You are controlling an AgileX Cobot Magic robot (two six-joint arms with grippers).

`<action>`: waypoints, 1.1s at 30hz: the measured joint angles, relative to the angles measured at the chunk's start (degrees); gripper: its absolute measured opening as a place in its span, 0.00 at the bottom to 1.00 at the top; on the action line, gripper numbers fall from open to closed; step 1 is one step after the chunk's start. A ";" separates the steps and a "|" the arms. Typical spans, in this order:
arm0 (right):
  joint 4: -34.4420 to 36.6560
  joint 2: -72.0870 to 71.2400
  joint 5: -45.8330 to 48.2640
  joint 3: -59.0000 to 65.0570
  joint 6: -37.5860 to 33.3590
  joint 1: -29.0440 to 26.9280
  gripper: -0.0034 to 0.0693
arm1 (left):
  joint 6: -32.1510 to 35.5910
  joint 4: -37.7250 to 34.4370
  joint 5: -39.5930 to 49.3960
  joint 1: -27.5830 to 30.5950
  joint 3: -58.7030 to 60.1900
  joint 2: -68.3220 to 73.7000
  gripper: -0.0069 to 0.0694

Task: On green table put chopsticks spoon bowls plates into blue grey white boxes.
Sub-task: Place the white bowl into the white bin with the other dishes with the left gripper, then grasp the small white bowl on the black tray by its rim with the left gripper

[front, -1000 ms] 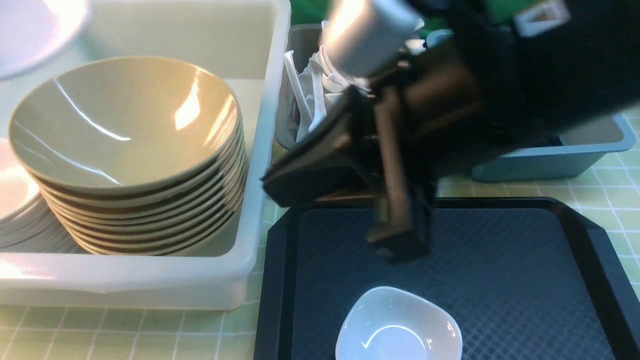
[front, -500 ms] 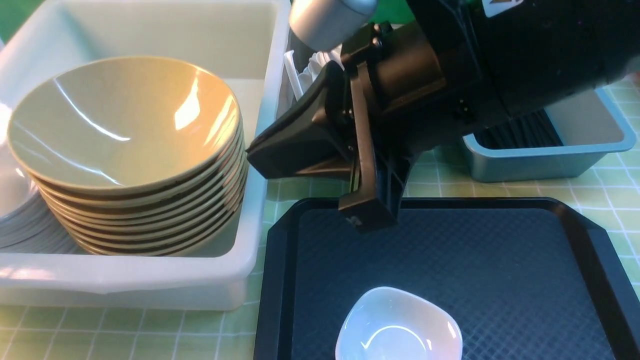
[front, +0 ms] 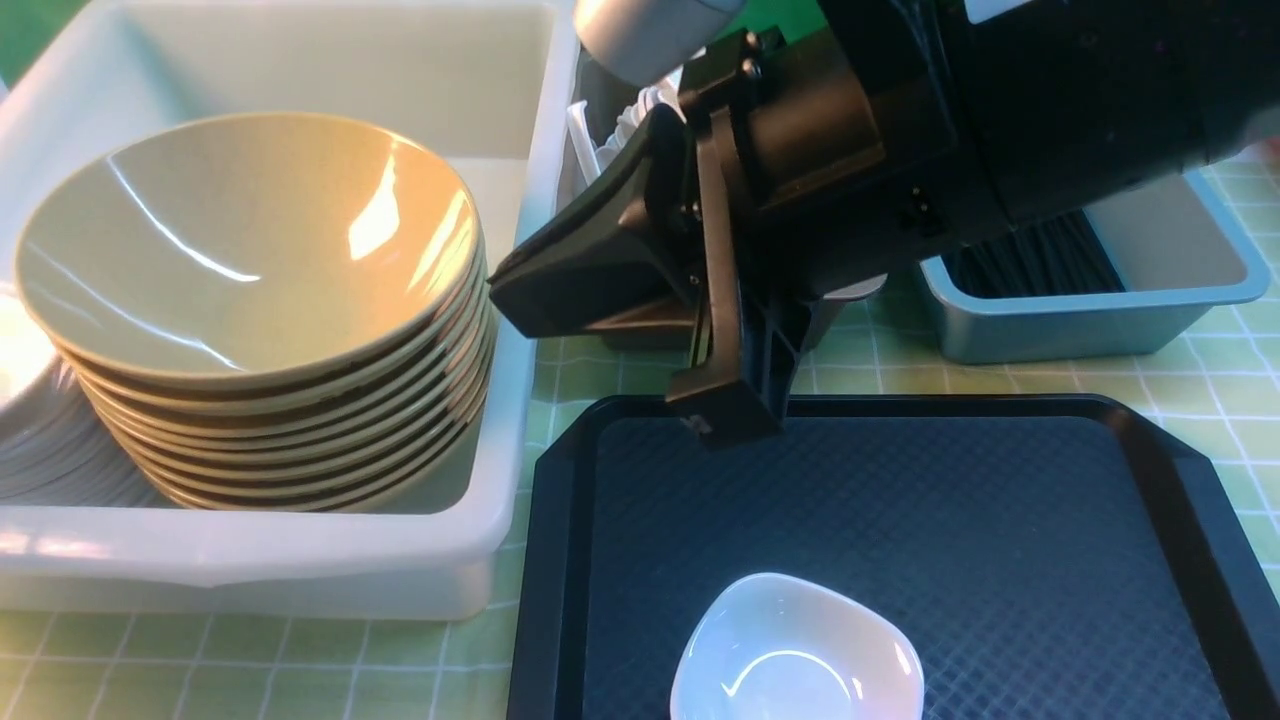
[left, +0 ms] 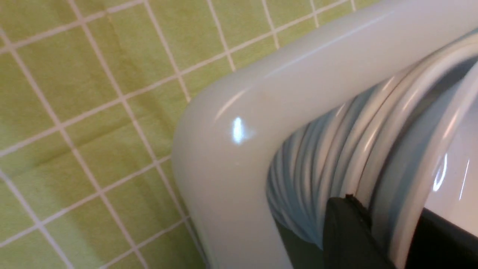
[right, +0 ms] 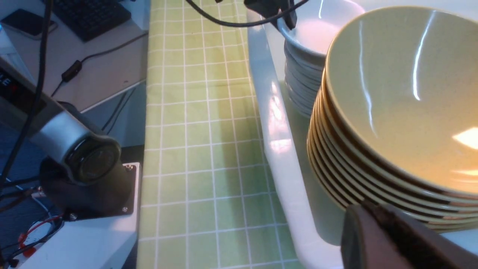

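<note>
Right claw higher, nearer white box

Bowls: glossy glazed tan, dark outside.
Plate: glossy white.
White box: translucent smooth plastic.
Blue box: smooth plastic, satin.
Tray: black plastic, matt, diamond-textured.
Table cloth: pale green, matt, faintly creased.
Arm cap: silver, possibly brushed metal; blurred.

We see tan bowls, a white box. The tray is textured black; the table, white-gridded green.
</note>
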 joint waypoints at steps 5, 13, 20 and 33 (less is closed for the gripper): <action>0.00 0.00 0.06 0.00 0.00 0.00 0.10 | -2.07 5.45 3.13 -2.51 -3.57 0.00 0.45; -1.13 -0.09 2.21 0.00 0.18 -0.12 0.11 | -2.59 14.36 13.10 -6.45 -13.00 -0.13 0.89; -6.81 -3.93 7.06 0.00 5.07 -5.53 0.11 | 3.96 13.98 14.74 -15.74 -20.81 -6.90 0.96; -7.44 -18.22 10.37 10.69 10.04 -8.92 0.14 | 35.06 -10.67 12.11 -65.12 -9.70 -2.37 0.75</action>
